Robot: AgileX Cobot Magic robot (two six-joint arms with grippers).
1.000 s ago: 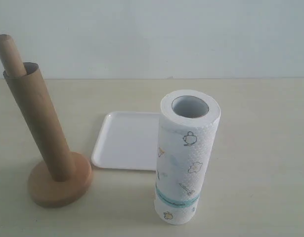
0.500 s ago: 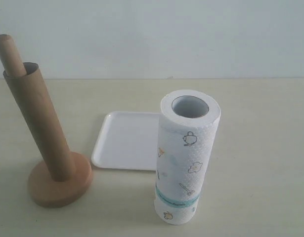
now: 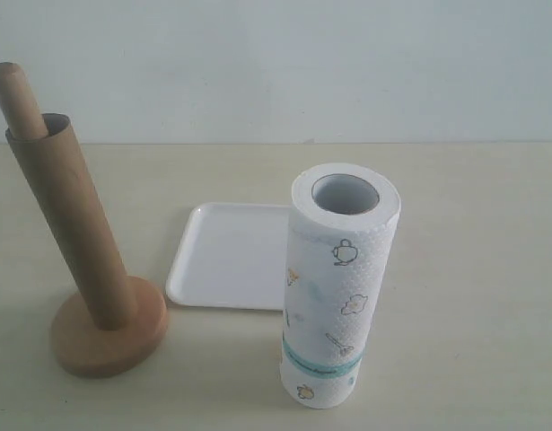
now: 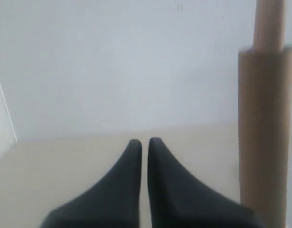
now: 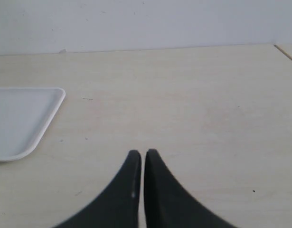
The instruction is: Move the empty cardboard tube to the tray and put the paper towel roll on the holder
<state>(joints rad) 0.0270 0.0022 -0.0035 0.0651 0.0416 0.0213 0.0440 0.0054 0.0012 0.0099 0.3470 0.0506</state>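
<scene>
The empty cardboard tube (image 3: 71,224) is slipped over the dowel of the wooden holder (image 3: 109,339) at the left of the exterior view; the dowel's tip (image 3: 17,99) sticks out above it. The white tray (image 3: 231,256) lies flat in the middle. The paper towel roll (image 3: 338,287) stands upright in front of the tray's right side. Neither arm shows in the exterior view. My left gripper (image 4: 144,141) is shut and empty, with the tube (image 4: 264,133) standing apart from it. My right gripper (image 5: 143,153) is shut and empty over bare tabletop, the tray's corner (image 5: 27,118) off to one side.
A pale wall rises behind the light wooden table, whose back edge (image 3: 347,143) runs across the exterior view. In the right wrist view a table edge (image 5: 286,51) shows at the far corner.
</scene>
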